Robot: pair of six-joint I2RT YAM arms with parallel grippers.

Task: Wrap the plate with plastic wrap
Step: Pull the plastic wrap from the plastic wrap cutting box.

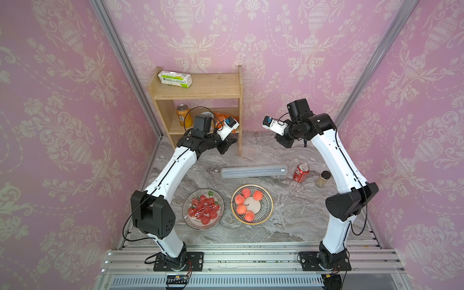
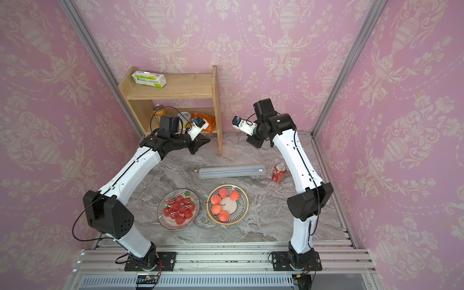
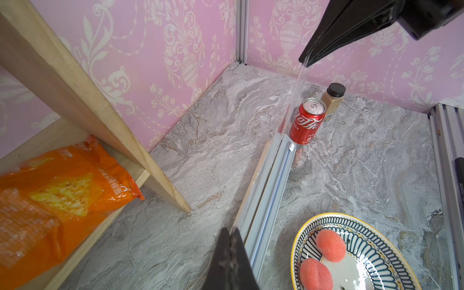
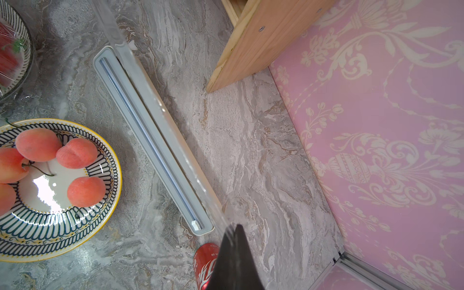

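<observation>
The left claw (image 3: 231, 229) is pressed together on one corner of the plastic wrap (image 3: 297, 82). The right claw (image 4: 237, 227) pinches the other corner, about level with it and well apart. The clear film is stretched between them and slopes down to the dispenser box (image 1: 253, 171), which lies on the table (image 1: 288, 218) below both claws, toward the robot. Past the box sits the plate (image 1: 266, 207) of peaches. Beside it, on the left claw's side, a second plate (image 1: 187, 218) of strawberries shows glossy film. A red can (image 1: 300, 172) stands just off the box's end, on the right claw's side.
</observation>
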